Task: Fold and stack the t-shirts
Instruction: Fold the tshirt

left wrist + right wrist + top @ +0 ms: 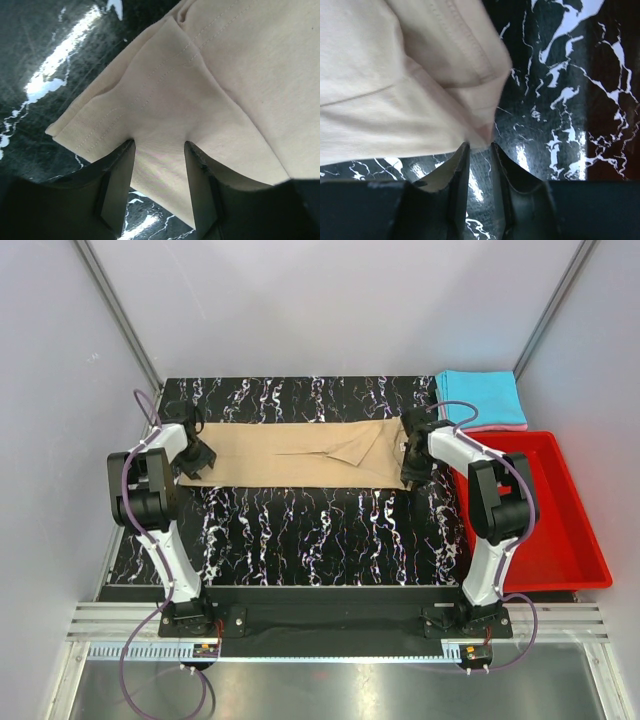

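The tan t-shirt (290, 450) lies folded into a long strip across the back of the black marbled table (320, 530). My left gripper (198, 458) is at its left end. In the left wrist view the left gripper (159, 145) is open, its tips resting on the flat tan cloth (200, 90) near a corner. My right gripper (408, 462) is at the strip's right end. In the right wrist view the right gripper (480, 146) has a narrow gap with table showing through it. A blurred corner of the tan cloth (385, 90) sits just at its tips. A folded cyan t-shirt (480, 395) lies on a pink one (505, 427) at the back right.
A red plastic bin (575, 570) stands off the table's right side, beside my right arm. Grey walls close in the back and both sides. The arm bases are bolted at the near edge.
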Controlling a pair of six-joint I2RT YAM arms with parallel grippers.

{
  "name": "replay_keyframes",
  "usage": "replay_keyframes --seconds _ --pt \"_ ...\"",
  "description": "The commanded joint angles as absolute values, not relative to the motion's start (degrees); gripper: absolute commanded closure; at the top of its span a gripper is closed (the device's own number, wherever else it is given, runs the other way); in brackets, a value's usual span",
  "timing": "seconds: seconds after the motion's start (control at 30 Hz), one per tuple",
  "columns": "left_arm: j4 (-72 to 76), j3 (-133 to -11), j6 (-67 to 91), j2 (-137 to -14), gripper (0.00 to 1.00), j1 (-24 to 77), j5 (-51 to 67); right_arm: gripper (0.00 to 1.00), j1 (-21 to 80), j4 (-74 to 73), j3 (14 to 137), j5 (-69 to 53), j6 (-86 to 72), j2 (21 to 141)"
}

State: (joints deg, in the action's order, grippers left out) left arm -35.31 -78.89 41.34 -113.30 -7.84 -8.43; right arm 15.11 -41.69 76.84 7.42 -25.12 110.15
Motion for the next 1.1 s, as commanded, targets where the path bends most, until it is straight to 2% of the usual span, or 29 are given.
replay_keyframes --seconds 0.0,0.13,0.2,0.3,0.5,0.6,0.77,1.07 --pt "-39.99 -77.61 39.99 -111.45 0.48 -8.17 -14.24 0.71 15.03 -40.96 75.33 9.05 -24.87 107.31" --pt "-41.92 -76.12 41.22 -107.15 0.39 -8.17 -14.15 0.71 15.12 -41.91 74.00 10.45 -26.36 105.39" --pt "-41.40 -74.27 41.40 -102.85 0.31 -8.17 -13.89 0.71 15.03 -43.32 74.70 11.59 -27.50 103.37" --pt "-42.87 -75.31 40.43 -100.37 0.25 -8.17 -12.57 0.66 15.38 -44.73 76.37 9.94 -29.61 100.12" --pt "-43.08 -78.49 39.11 -99.41 0.24 -8.17 -9.86 0.55 19.07 -45.87 83.74 6.77 -32.25 101.15" --pt "-38.18 -75.86 38.32 -97.30 0.24 -7.91 -2.84 0.54 20.12 -45.88 86.57 6.15 -36.20 103.00" --pt "-32.97 -71.20 37.53 -94.49 0.25 -6.33 13.52 0.50 20.83 -37.80 86.83 1.94 -45.34 106.60" --pt "-34.28 -67.42 32.61 -88.69 0.24 -2.90 16.26 0.45 24.43 -27.78 89.82 -1.49 -55.10 116.27"
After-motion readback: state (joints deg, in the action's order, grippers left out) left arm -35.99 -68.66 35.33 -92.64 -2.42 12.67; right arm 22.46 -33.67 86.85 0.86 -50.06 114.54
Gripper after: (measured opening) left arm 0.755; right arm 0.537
